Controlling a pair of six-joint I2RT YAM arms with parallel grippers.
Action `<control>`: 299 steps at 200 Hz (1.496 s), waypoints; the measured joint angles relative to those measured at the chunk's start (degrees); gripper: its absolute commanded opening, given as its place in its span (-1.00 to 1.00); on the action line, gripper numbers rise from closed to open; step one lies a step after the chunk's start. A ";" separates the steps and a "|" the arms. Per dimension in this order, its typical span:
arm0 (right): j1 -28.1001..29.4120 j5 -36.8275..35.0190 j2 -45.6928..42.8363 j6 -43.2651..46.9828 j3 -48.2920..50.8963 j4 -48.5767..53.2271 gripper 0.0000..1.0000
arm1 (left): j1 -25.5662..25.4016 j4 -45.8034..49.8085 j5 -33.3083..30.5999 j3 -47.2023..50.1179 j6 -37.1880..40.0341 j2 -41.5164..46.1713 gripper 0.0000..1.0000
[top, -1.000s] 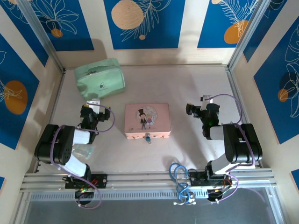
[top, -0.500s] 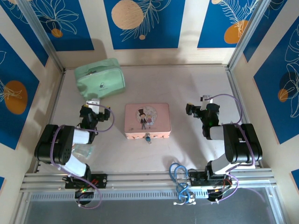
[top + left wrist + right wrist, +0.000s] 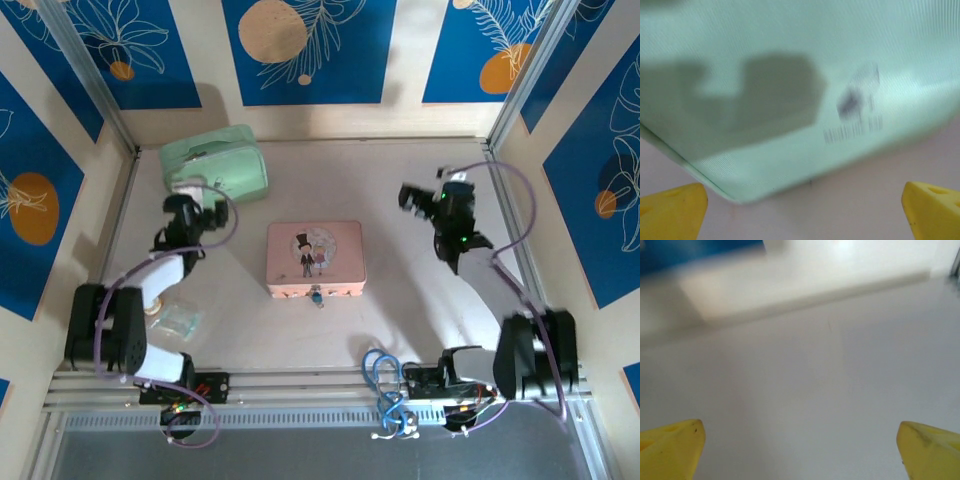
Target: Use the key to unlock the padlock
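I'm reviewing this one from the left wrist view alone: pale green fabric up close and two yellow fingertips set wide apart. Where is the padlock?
Observer: In the top view, the padlock hangs at the middle of the pink tin's near edge, around mid-table.
Operator: Is the right gripper any nearer to it than mine?
Observer: Not clearly. The right gripper is open over bare table, off to the tin's right and a little beyond its far edge, holding nothing.
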State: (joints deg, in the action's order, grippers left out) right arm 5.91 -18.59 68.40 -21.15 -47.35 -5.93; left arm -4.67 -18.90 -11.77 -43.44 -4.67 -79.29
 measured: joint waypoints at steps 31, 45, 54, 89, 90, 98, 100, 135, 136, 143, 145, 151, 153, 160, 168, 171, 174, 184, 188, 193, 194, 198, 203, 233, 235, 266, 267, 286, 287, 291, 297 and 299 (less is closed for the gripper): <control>-5.29 7.54 -15.34 -16.22 -0.17 7.17 0.98 | -3.56 19.23 -2.67 -16.31 -10.75 9.33 0.98; -2.64 6.21 -15.67 -19.52 -0.31 15.02 0.98 | -11.21 24.22 -4.39 -15.82 -14.27 15.10 0.99; 4.28 3.21 -14.47 -20.81 -0.79 21.44 0.98 | -17.29 26.32 -4.52 -13.22 -16.15 18.58 0.99; 38.01 -8.68 -9.05 -29.86 -3.85 42.71 0.99 | -37.42 37.29 -4.02 -1.29 -24.37 26.23 0.95; 38.60 -8.74 -8.94 -30.18 -3.93 43.08 0.99 | -37.70 37.55 -4.04 -1.07 -24.57 26.27 0.95; 44.85 -11.21 -7.76 -33.88 -4.96 46.64 0.99 | -41.09 39.78 -4.35 1.07 -26.69 26.82 0.95; 46.31 -11.80 -7.48 -34.93 -5.25 47.54 0.99 | -41.99 40.24 -4.48 1.62 -27.23 26.97 0.96; 64.98 -20.39 4.85 -47.23 -12.46 56.57 0.99 | -49.05 42.95 -3.67 9.66 -34.23 32.81 0.99; 65.22 -20.52 5.20 -47.41 -12.68 56.68 0.99 | -49.07 42.95 -3.67 9.79 -34.34 32.92 0.99; 67.45 -21.46 8.85 -48.87 -15.04 57.64 0.98 | -49.11 42.77 -3.41 10.82 -35.69 34.01 0.99; 68.02 -21.57 9.99 -49.11 -15.76 57.83 0.97 | -49.11 42.69 -3.41 11.10 -36.06 34.25 0.99; 69.20 -21.86 12.66 -49.86 -17.70 58.29 0.96 | -49.11 42.29 -3.32 11.74 -37.16 34.75 0.99; 69.53 -21.86 13.60 -50.01 -18.40 58.36 0.95 | -49.11 42.27 -3.30 11.89 -37.40 34.84 0.99; 70.10 -21.92 16.09 -50.40 -20.28 58.29 0.94 | -49.13 42.07 -3.32 12.31 -38.66 34.97 1.00; 70.29 -21.90 18.43 -50.80 -22.08 58.07 0.92 | -49.13 42.07 -3.34 12.44 -39.89 34.71 1.00; 70.29 -21.94 19.23 -50.90 -22.69 58.14 0.91 | -49.13 42.16 -3.63 12.44 -40.15 34.51 1.00; 70.25 -21.99 19.71 -50.95 -23.02 58.21 0.90 | -49.13 42.27 -3.82 12.46 -40.54 34.27 1.00; 70.10 -21.92 20.61 -50.84 -23.19 57.72 0.83 | -49.07 42.38 -4.13 12.50 -41.70 33.48 0.99; 69.90 -21.90 20.70 -50.73 -23.06 57.40 0.81 | -49.09 42.21 -4.20 12.52 -42.18 33.05 0.99; 69.70 -21.81 20.70 -50.49 -22.82 57.05 0.76 | -49.09 41.97 -4.26 12.57 -42.88 32.59 0.98; 69.64 -21.75 20.68 -50.49 -22.69 56.85 0.75 | -49.09 41.92 -4.26 12.57 -42.99 32.54 0.98; 69.46 -21.66 20.63 -50.40 -22.43 56.46 0.71 | -49.09 41.64 -4.28 12.61 -43.39 32.24 0.97; 69.07 -21.44 20.50 -50.25 -21.90 55.47 0.66 | -49.09 41.22 -4.20 12.74 -43.85 32.09 0.96; 66.25 -18.58 19.30 -48.37 -16.74 47.89 0.48 | -49.11 37.99 -3.21 13.73 -46.62 30.36 0.93; 65.92 -18.38 19.30 -48.19 -16.37 47.32 0.47 | -49.11 37.70 -3.13 13.75 -46.77 30.21 0.92; 62.77 -15.65 19.61 -47.08 -11.93 41.27 0.42 | -49.16 31.82 -0.59 13.86 -49.16 26.95 0.83; 62.71 -15.63 19.63 -47.01 -11.89 41.16 0.42 | -49.16 31.65 -0.55 13.86 -49.20 26.84 0.83; 61.81 -15.41 20.70 -46.05 -11.72 40.19 0.40 | -49.07 29.55 -0.13 13.94 -50.45 24.46 0.82; 61.72 -15.41 20.74 -45.90 -11.72 40.17 0.40 | -49.07 29.49 -0.15 13.94 -50.45 24.28 0.82; 61.57 -15.41 20.94 -45.64 -11.69 40.13 0.40 | -49.07 29.27 -0.20 13.97 -50.62 23.91 0.82; 61.33 -15.47 21.22 -45.11 -11.56 39.89 0.40 | -48.96 28.85 -0.22 14.01 -50.86 23.19 0.82; 61.24 -15.45 21.33 -44.98 -11.50 39.76 0.40 | -48.96 28.74 -0.24 14.01 -50.86 23.08 0.82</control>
State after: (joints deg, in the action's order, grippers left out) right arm 67.16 -34.04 89.73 -66.13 -58.85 33.82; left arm -53.63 9.85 -12.01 -29.43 -55.53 -56.21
